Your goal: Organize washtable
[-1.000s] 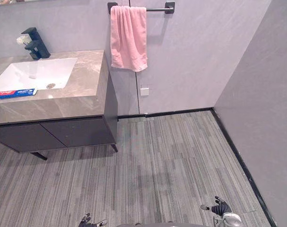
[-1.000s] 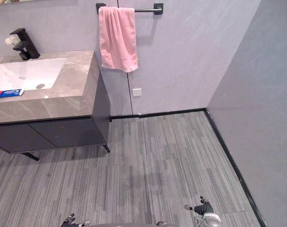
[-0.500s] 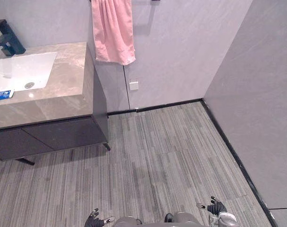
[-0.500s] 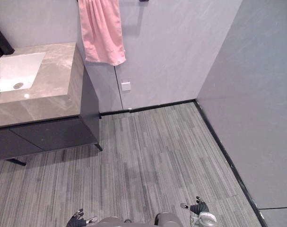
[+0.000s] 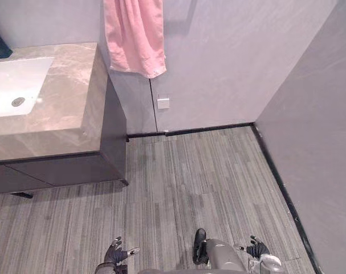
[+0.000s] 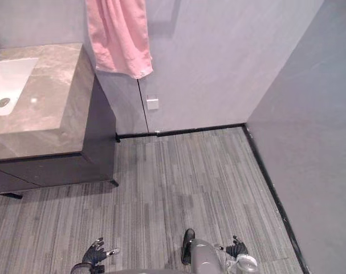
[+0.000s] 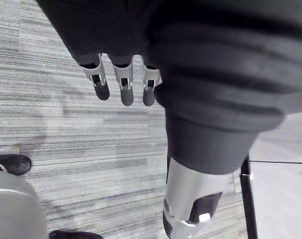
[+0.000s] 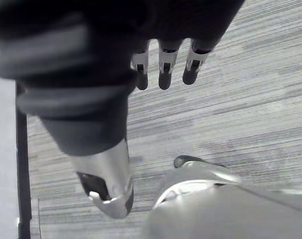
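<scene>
Hanging low above the grey striped floor (image 5: 190, 182), both hands are well apart from the washtable (image 5: 64, 108) and they hold nothing. The left hand (image 5: 117, 253) is the nearer one to the washtable. Its fingers (image 7: 127, 92) are straight and relaxed, the thumb stands out to the side, and past them there is floor. The right hand (image 5: 257, 249) is farther from the washtable, near the side wall. Its fingers (image 8: 163, 74) are also loose and released.

The washtable is a marble-look top against the back wall. A white sink (image 5: 30, 74) is sunk into it, with a round drain (image 5: 17, 101) at the bottom. A dark cabinet (image 5: 64, 168) sits under the top on short legs. A pink towel (image 5: 135, 34) hangs on the wall just beside the far corner of the washtable, and its lower edge reaches below the level of the top. A small white wall plate (image 5: 163, 103) is lower on the same wall, near the side of the washtable. A black skirting (image 5: 207, 129) runs from the washtable along the foot of the wall.
</scene>
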